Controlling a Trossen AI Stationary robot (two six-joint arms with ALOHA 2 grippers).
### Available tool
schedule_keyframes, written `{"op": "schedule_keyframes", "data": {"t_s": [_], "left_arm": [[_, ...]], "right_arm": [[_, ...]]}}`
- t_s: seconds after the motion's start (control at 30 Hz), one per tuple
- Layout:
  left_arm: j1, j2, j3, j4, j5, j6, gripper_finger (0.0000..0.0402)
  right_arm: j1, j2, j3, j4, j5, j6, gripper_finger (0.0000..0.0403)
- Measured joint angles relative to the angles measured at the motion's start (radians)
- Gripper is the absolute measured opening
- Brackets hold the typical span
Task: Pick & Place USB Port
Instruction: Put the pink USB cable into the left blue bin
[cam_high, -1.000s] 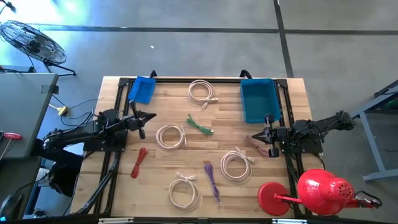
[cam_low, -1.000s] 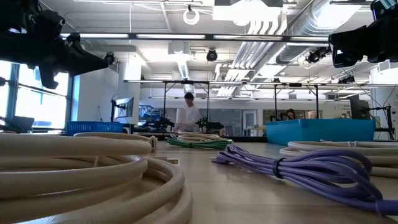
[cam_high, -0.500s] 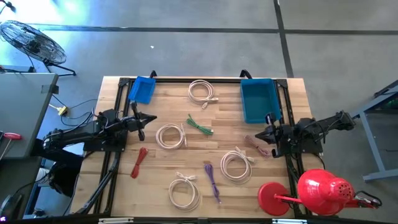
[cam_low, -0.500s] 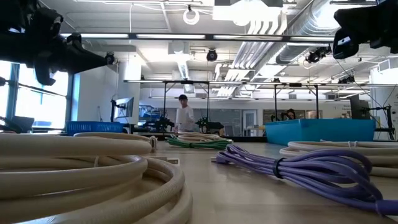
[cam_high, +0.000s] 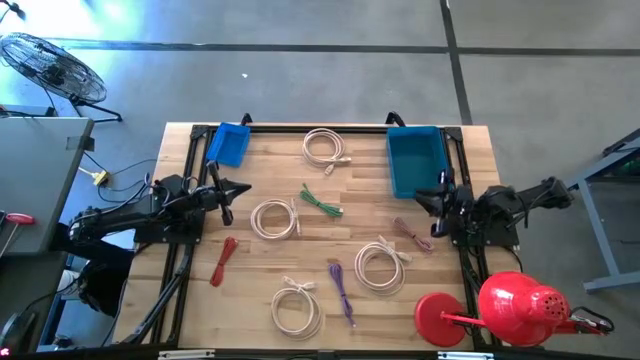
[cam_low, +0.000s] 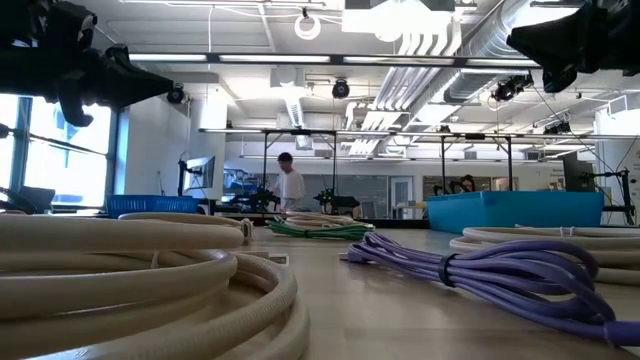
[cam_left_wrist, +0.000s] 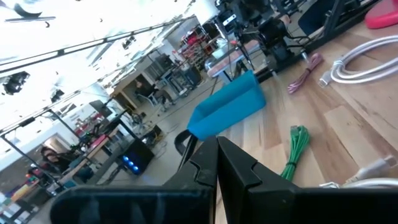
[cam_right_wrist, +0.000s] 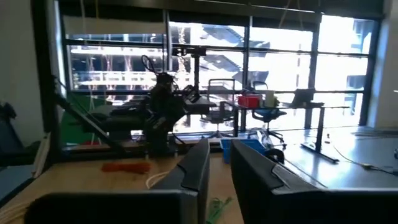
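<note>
On the right side, right gripper (cam_high: 437, 201): raised by the near end of the big blue bin (cam_high: 414, 160), fingers slightly apart, holding nothing.
Pink cable (cam_high: 412, 235): bundled, lying on the table (cam_high: 370, 310) just left of the right gripper, near the bin.
Left gripper (cam_high: 237, 188): at the left table edge, fingers pressed together, empty.
Small blue bin (cam_high: 228, 144): far left corner.

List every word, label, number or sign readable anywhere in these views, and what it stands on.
None can be read. The large blue plastic bin, small blue plastic bin, coiled cables and wooden slatted table show no print. Any signs in the room behind are too blurred.
</note>
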Motion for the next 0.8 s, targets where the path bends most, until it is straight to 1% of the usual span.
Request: {"op": "schedule_keyframes", "data": {"t_s": [0.17,0.33,0.47,0.6,0.7,0.8], "left_arm": [[0.0,0.0,0.0,-0.02,0.001,0.001,0.0],[0.0,0.0,0.001,-0.053,0.024,-0.008,0.0005],[0.0,0.0,0.002,-0.068,0.042,-0.025,0.0024],[0.0,0.0,0.002,-0.076,0.066,-0.029,0.0057],[0.0,0.0,0.002,-0.076,0.067,-0.029,0.0084],[0.0,0.0,0.002,-0.076,0.067,-0.032,0.011]], "right_arm": [[0.0,0.053,0.077,0.005,0.012,0.0,0.0124],[0.0,0.164,0.196,0.005,0.006,-0.045,0.0158],[0.0,0.288,0.33,-0.044,0.047,-0.057,0.017],[0.0,0.411,0.474,-0.109,0.156,-0.071,0.0174],[0.0,0.493,0.574,-0.14,0.172,-0.138,0.0173],[0.0,0.577,0.672,-0.185,0.189,-0.158,0.0173]]}}
